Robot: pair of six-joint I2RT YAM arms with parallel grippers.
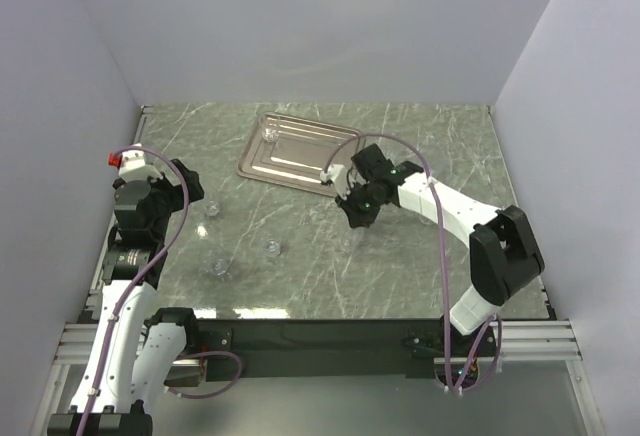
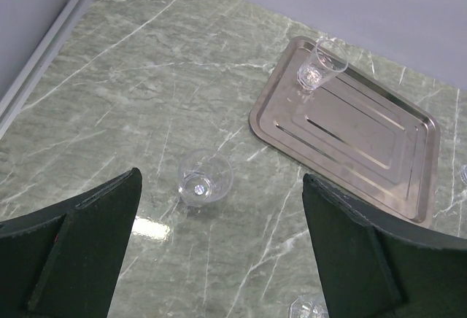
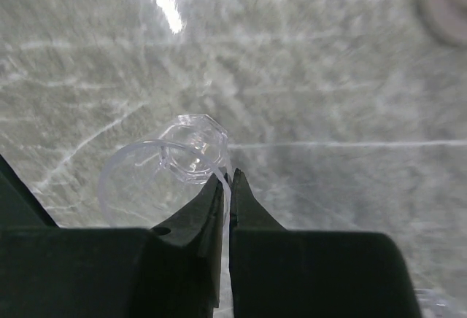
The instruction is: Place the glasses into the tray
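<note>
Pinching a small clear round drinking glass (image 3: 171, 168) by its thin wall, the right gripper (image 3: 228, 181) has its jaws pressed almost together on the rim. The glass hangs tilted over the green marble table (image 3: 328, 77).

The flat rectangular silver metal tray (image 1: 310, 161) lies toward the far middle, and that gripper sits just beside its near-right corner. One upright glass (image 1: 270, 134) stands in the tray's far-left corner. Three loose glasses (image 1: 212, 208) remain on the marble near the left gripper (image 1: 188, 191), whose fingers are spread wide with nothing between them.

The step looks to be the carry and set-down. A rim pinch this slight calls for a slow move over the raised edge. The glass should be brought base-down onto the flat inner panel, clear of the step, before the jaws part, or it may roll.

The overhead view gives the layout, but the held glass cannot be made out there. Only the right wrist view shows the pinch. The left wrist view shows the nearest loose glass (image 2: 204, 176) standing apart from the tray, mouth up.
</note>
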